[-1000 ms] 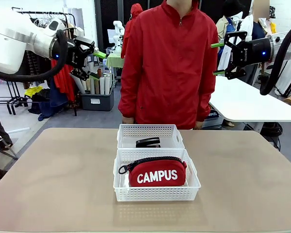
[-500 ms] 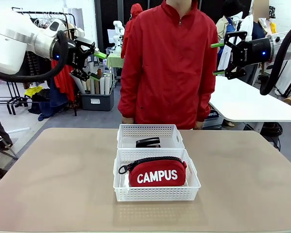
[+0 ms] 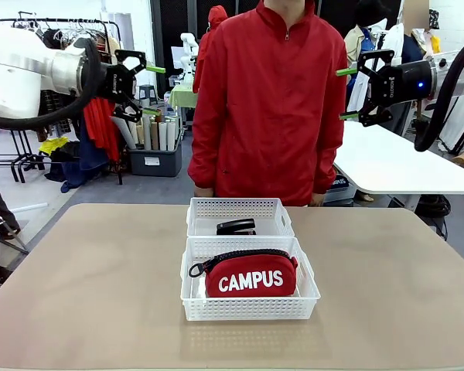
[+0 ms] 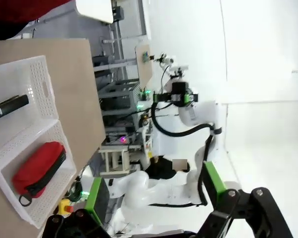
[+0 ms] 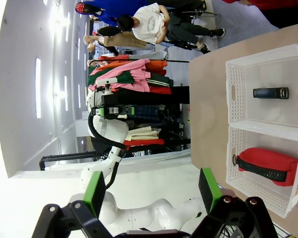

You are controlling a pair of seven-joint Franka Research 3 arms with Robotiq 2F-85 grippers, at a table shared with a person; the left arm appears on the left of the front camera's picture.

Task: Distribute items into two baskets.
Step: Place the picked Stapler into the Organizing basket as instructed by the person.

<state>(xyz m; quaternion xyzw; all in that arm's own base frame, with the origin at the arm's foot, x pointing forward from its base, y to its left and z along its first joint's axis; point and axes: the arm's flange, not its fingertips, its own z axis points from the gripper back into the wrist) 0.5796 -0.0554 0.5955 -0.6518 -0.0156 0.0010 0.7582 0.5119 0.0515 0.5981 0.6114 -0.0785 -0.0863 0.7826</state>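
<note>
seemingly finished: red campus pouch (image 3: pixel 251 277) in near basket (image 3: pixel 193 303), black stapler (image 3: pixel 236 226) in basket at 12 o'clock (image 3: pixel 203 210); left gripper (image 3: pixel 149 90) and right gripper (image 3: pixel 345 93) released, raised, empty.

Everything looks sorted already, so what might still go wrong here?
Probably little. The red pouch fills the near basket and rises above its rim, so a bump to the table might tip it out. The stapler lies in the far basket, and the two baskets stand close together, so nudging one would likely shift the other. The person stands at the far edge between the raised, open left pincer and right pincer; a sudden swing inward could come close.
</note>
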